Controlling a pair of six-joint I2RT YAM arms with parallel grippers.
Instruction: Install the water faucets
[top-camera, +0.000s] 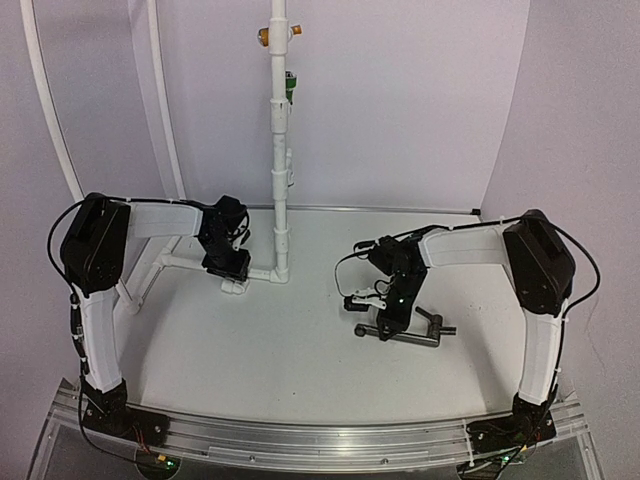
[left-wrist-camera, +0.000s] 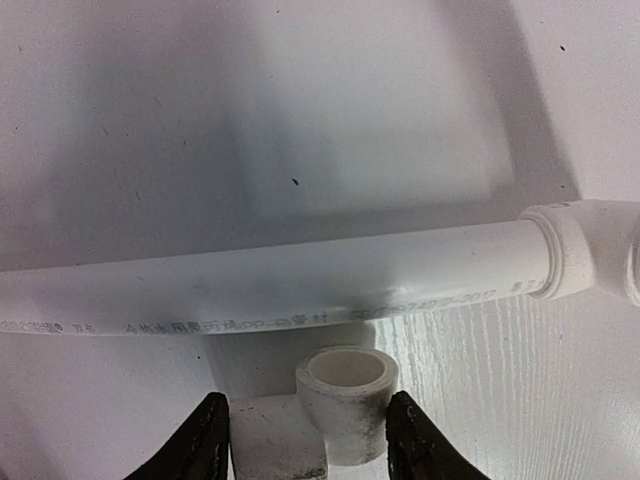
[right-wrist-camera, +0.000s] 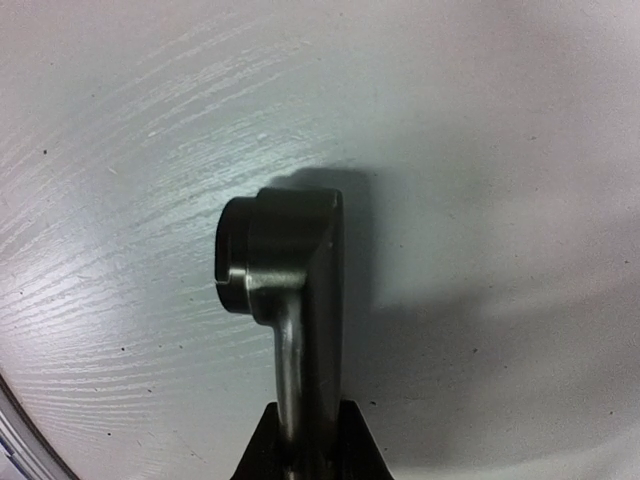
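Observation:
The black metal faucet (top-camera: 412, 335) lies low at the table's right middle, its crossbar end (top-camera: 432, 321) pointing right. My right gripper (top-camera: 386, 318) is shut on its thin stem. In the right wrist view the faucet's round head (right-wrist-camera: 285, 260) sticks out ahead of the closed gripper (right-wrist-camera: 305, 450), close to the table surface. My left gripper (top-camera: 232, 275) is at the foot of the white pipe frame. Its fingers (left-wrist-camera: 212, 440) stand on both sides of a white socket fitting (left-wrist-camera: 345, 395).
A tall white pipe (top-camera: 279, 160) stands at the back centre, with an orange valve (top-camera: 265, 36) and a green valve (top-camera: 289, 88) high up. A horizontal white pipe (left-wrist-camera: 280, 285) runs to a joint (left-wrist-camera: 590, 250). Curved white tubes (top-camera: 45, 100) rise at the left.

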